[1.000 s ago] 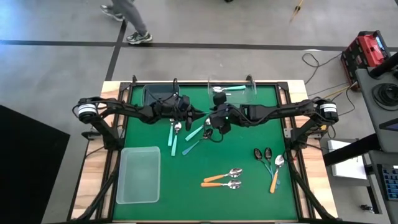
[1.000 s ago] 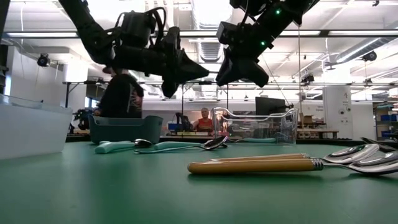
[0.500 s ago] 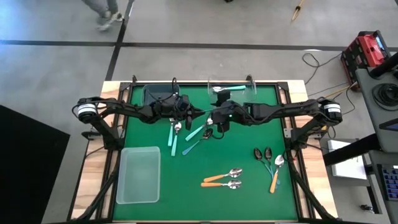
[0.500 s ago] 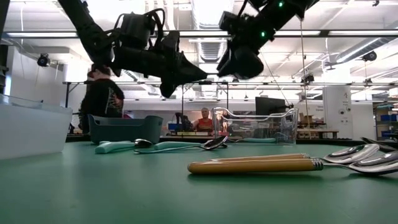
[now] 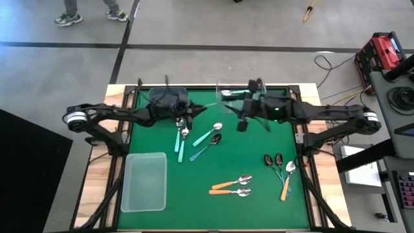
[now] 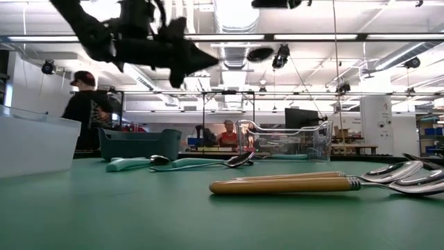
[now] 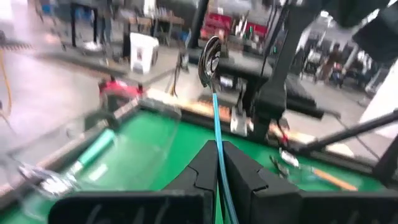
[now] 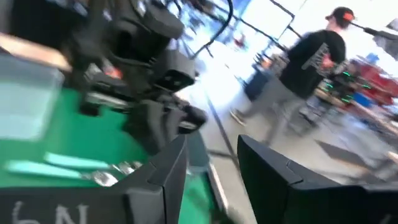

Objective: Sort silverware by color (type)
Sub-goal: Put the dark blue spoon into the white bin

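Note:
My left gripper (image 5: pixel 196 111) (image 7: pixel 216 149) hovers over the far middle of the green table (image 5: pixel 259 194), shut on a spoon (image 7: pixel 214 93) with a dark bowl (image 7: pixel 210 59) and a thin light-blue handle. My right gripper (image 5: pixel 242 118) (image 8: pixel 211 165) is open and empty, higher up and just to the right of it. On the mat lie teal-handled spoons (image 5: pixel 180 139) (image 5: pixel 207 136), a light-blue-handled spoon (image 5: pixel 204 149), two orange-handled spoons (image 5: pixel 229 188), and at the right two dark spoons (image 5: pixel 272 162) beside an orange-handled one (image 5: pixel 285 181). My left gripper pinches the spoon's thin light-blue handle (image 7: pixel 215 127) between its two fingers. The fingers are level and point toward the table's right, and the handle runs along them and out ahead. The spoon is lifted clear of the table, its dark bowl foremost and slightly raised.
A clear bin (image 5: pixel 242 94) at the far edge holds a teal-handled spoon. A dark teal bin (image 5: pixel 165 97) stands at the far left, and a clear tub (image 5: pixel 143 181) at the near left. People stand in the room beyond the table.
My right gripper has risen and drawn back toward the table's right edge, away from the left gripper, leaving the low view at its top. My left gripper has risen a little with the light-blue-handled spoon, which stays clear of the table.

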